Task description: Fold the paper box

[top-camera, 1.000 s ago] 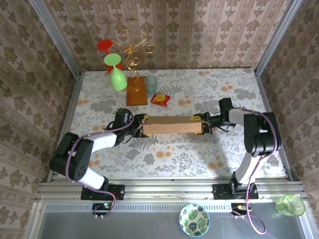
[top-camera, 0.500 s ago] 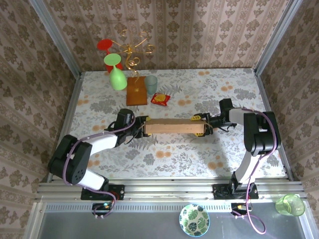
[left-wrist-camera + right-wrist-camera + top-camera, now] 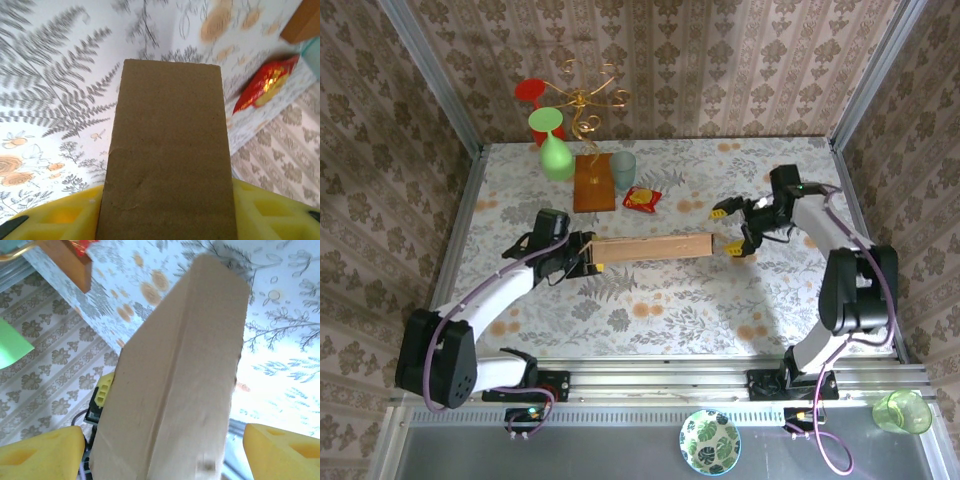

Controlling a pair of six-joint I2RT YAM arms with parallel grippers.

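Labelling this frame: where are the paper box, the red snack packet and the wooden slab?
paper box (image 3: pixel 652 247), top view, middle of its upper face
red snack packet (image 3: pixel 641 199), top view, its centre
wooden slab (image 3: pixel 595 195), top view, middle of board

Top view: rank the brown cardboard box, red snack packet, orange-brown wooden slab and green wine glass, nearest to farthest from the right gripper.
From the right gripper:
1. Brown cardboard box, just to its left.
2. Red snack packet, farther left, behind the box.
3. Orange-brown wooden slab, left of the packet.
4. Green wine glass, far back-left.
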